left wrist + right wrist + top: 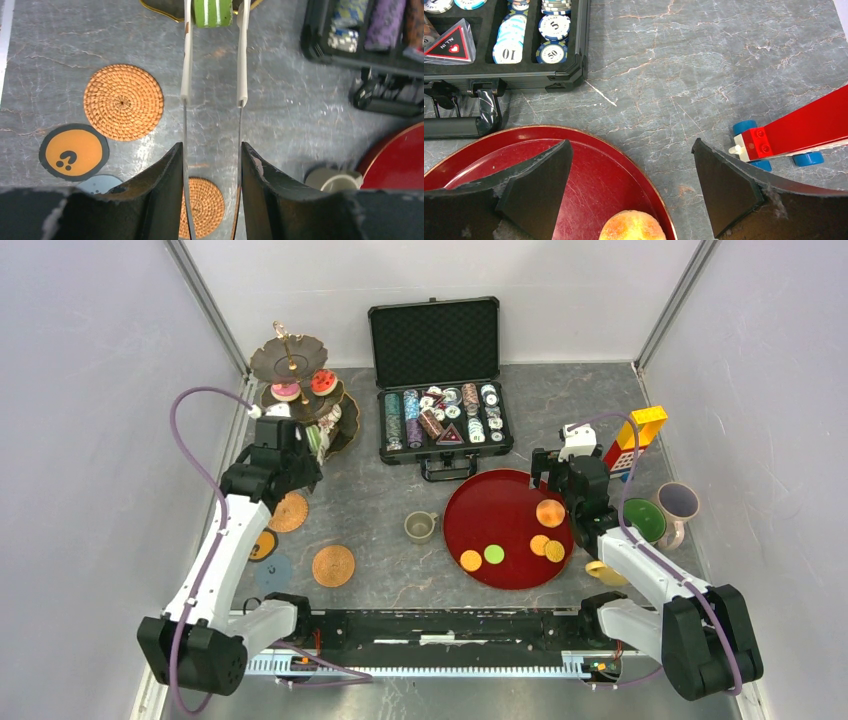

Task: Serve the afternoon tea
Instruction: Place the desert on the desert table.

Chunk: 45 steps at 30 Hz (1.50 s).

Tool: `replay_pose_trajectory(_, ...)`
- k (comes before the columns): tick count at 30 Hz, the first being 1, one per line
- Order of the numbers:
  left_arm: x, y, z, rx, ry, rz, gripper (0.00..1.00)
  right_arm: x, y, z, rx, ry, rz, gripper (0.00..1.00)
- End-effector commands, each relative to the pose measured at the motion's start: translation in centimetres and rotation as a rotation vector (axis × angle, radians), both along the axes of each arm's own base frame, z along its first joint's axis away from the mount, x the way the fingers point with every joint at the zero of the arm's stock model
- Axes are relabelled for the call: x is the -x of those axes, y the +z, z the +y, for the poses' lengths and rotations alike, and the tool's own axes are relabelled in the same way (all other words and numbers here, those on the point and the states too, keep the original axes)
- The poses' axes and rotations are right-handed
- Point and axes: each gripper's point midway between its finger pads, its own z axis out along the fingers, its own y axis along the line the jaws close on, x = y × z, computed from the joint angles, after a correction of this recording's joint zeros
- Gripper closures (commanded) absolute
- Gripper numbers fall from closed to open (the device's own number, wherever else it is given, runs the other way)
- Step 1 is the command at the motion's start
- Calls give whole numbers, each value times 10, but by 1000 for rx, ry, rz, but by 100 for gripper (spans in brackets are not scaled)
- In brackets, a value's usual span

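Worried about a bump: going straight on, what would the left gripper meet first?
Likely the stand's bottom tier: tongs in the left gripper hold a green striped sweet at its rim; depth unclear.

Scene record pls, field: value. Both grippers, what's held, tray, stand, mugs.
left gripper: shut on tongs
tongs tips: around a green striped sweet, beside the stand's lowest tier
right gripper: open, empty, above the orange sweet near the tray's rim
red tray: five rounds, four orange and one green round
stand: pink and red sweets on second tier
mugs: beige mug left of tray; green mug and purple mug right of it
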Motion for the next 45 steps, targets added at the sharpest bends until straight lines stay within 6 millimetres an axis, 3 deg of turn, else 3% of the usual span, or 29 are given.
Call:
replay_pose_trajectory(1,-32,18,8,122,80,-137,79,-11,25,2,-26,-3,-69,2)
replay_pose_trajectory(10,-61,7,41,240,205,-160,79,-11,23,2,-30,-4,-67,2)
replay_pose_trajectory(19,-76,-6,67,337,276,-158,80,-12,21,2,-34,0,-62,2)
replay_pose_trajectory(26,-109,-10,84,461,343,-194,78,-12,22,3,-36,1,-61,2)
replay_pose_trajectory(33,-136,-23,82,595,314,-188,77,-10,24,0,-34,-7,-71,2)
replay_pose_trajectory(45,-137,-31,92,539,336,-166,58,-12,21,3,-44,4,-63,2)
